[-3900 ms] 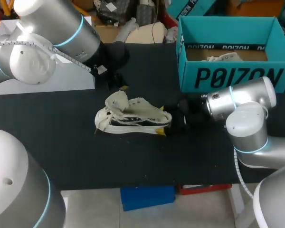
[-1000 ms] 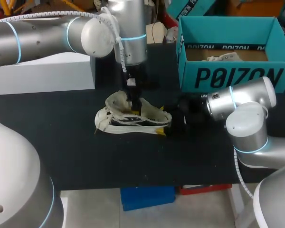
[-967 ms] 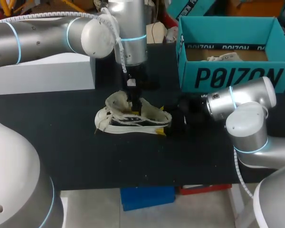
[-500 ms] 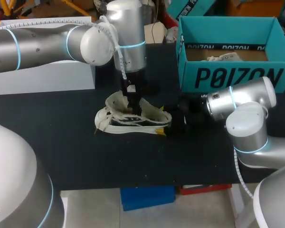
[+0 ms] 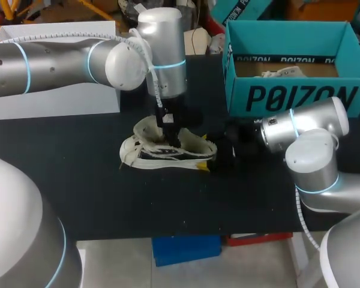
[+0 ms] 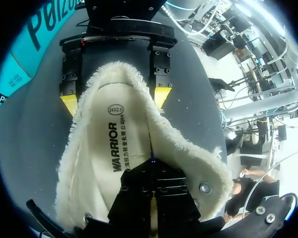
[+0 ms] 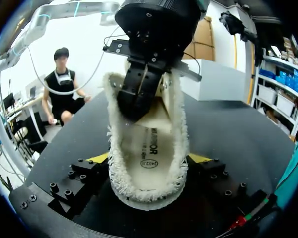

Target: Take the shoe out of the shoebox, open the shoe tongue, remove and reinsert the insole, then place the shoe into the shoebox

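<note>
One shoe [image 5: 168,150] sits sole-down mid table [image 5: 78,192], long axis running side to side, toe to my left, heel to my right. Two grippers on it. Right gripper [image 7: 148,159] is clamped on the heel, one yellow tip each side. Left gripper [image 5: 171,135] comes straight down into the shoe's mouth, fingers pressed together over the insole [image 6: 116,148]. Tips are buried, so idk if they pinch it. Farther back: one teal shoebox [image 5: 300,96] on the right, open, and one white box [image 5: 54,99] on the left. Vs approx 4 s ago: left arm was back by the white box, now it's in the shoe. Shoe and right arm haven't budged.
</note>
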